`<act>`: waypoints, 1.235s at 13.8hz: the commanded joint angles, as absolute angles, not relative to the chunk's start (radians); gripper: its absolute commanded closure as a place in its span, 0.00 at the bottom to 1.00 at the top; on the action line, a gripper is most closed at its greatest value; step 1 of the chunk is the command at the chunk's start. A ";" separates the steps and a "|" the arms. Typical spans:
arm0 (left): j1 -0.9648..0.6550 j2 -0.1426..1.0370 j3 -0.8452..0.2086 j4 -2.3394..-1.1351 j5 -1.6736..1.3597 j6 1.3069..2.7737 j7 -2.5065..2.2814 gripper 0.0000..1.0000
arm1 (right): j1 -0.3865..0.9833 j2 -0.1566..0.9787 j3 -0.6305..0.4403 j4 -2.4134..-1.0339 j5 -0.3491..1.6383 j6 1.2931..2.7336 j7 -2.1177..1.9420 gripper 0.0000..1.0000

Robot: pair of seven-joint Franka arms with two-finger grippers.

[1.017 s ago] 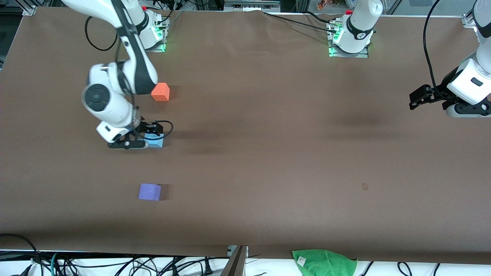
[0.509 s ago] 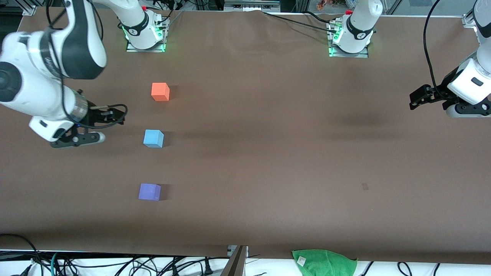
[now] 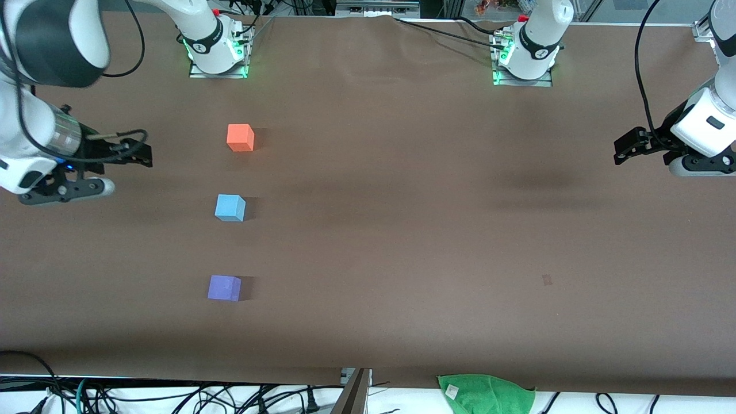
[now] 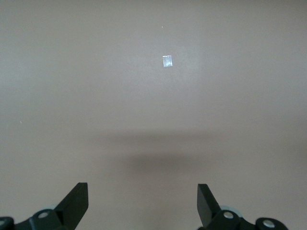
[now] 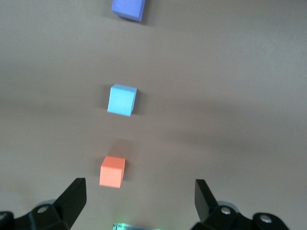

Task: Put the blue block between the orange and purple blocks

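Front view: blue block [image 3: 230, 207] on table, well apart from right gripper [image 3: 138, 154], fingers open, empty.

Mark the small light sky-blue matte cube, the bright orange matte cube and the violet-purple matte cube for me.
small light sky-blue matte cube [image 3: 230, 206]: front view, top face.
bright orange matte cube [image 3: 240, 137]: front view, middle of the cube.
violet-purple matte cube [image 3: 223, 287]: front view, middle of the cube.
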State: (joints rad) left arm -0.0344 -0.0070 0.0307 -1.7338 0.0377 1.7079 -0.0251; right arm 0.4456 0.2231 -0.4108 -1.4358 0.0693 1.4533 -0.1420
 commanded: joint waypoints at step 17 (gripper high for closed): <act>-0.034 0.000 0.034 -1.709 0.037 1.695 -0.020 0.00 | 0.100 0.029 -0.002 -1.488 -0.092 1.373 -0.066 0.00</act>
